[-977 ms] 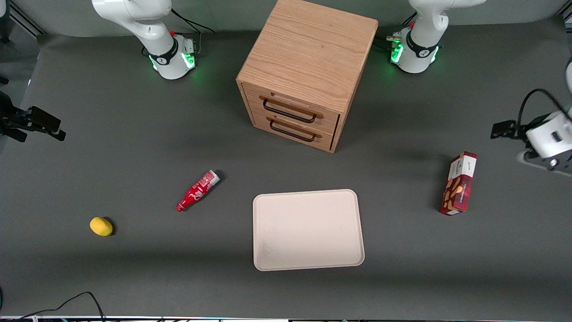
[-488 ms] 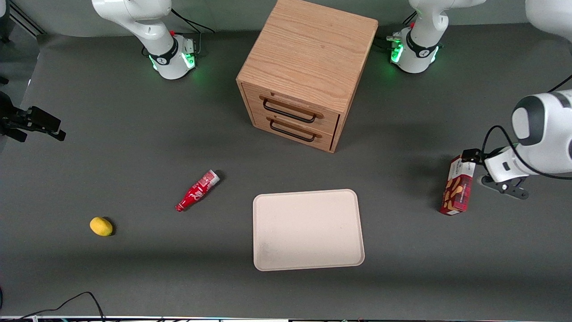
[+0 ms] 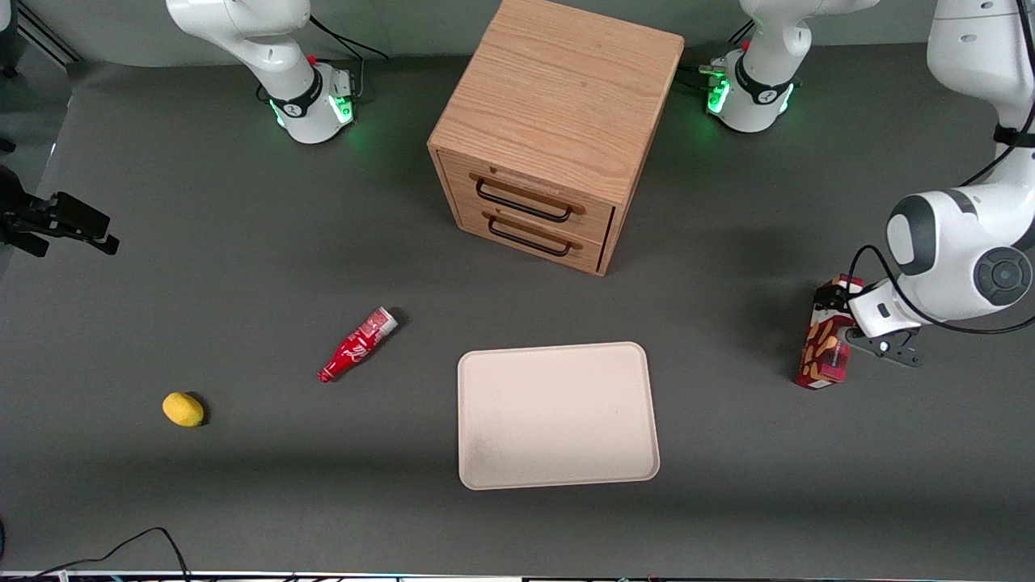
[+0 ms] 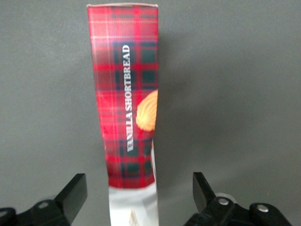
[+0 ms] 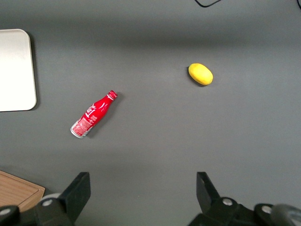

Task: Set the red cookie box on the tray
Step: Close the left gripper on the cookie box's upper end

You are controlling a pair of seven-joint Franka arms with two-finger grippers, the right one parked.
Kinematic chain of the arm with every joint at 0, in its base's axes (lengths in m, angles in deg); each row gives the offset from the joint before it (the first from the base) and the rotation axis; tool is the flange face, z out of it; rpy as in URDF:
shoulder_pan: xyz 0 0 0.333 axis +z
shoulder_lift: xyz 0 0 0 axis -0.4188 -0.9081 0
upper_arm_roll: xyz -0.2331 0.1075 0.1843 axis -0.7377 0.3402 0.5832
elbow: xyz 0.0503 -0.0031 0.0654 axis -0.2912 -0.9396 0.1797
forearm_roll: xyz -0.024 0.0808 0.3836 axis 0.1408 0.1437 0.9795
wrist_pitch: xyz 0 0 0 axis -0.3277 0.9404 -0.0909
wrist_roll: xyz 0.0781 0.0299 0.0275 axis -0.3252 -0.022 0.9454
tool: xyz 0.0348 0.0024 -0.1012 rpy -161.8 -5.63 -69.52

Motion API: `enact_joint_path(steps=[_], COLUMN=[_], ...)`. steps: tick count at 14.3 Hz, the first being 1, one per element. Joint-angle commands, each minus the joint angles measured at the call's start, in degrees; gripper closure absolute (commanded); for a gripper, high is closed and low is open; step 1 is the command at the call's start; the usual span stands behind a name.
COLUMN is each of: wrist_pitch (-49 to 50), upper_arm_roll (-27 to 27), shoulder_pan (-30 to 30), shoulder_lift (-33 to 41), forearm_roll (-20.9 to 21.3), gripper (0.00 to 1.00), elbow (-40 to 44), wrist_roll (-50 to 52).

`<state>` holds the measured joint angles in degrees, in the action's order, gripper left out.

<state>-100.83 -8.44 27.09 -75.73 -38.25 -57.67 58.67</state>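
Left wrist view showed the gripper spread wide, one dark finger on either side of the red cookie box and neither touching it, with grey mat visible between each finger and the cardboard. The white end panel of the box sat between the fingers, while the tartan body, lettered "VANILLA SHORTBREAD" and showing part of a tan cookie, ran away from the camera along the table. In the front view the gripper hung over the end of the red cookie box that lay farther from the front camera, the white wrist to the right of that end. The box lay on the table toward the working arm's end, its long axis running roughly toward the front camera, well apart from the tray. The tray sat flat near the middle of the table, nearer the front camera than the wooden cabinet, whose two drawers with dark handles faced it. Toward the parked arm's end lay a small red bottle on its side, and farther along that way, a yellow lemon.
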Motion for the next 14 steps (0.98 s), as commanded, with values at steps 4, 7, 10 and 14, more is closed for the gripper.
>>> enact_joint_path(steps=[4,7,10,14], wrist_pitch=[-5.02,-5.02,-4.94,-4.85], upper_arm_roll=[-0.03,-0.03,-0.03,-0.03], shoulder_pan=[0.04,0.04,0.04,0.04], shoulder_lift=[-2.94,-3.03,-3.11,-3.11], forearm_roll=[-2.59,-2.59,-3.46,-3.47], gripper=[0.00,0.00,1.00,1.00], elbow=[-0.31,-0.31,-0.31,-0.22], wrist_roll=[-1.55,-1.47,-1.64,-1.82])
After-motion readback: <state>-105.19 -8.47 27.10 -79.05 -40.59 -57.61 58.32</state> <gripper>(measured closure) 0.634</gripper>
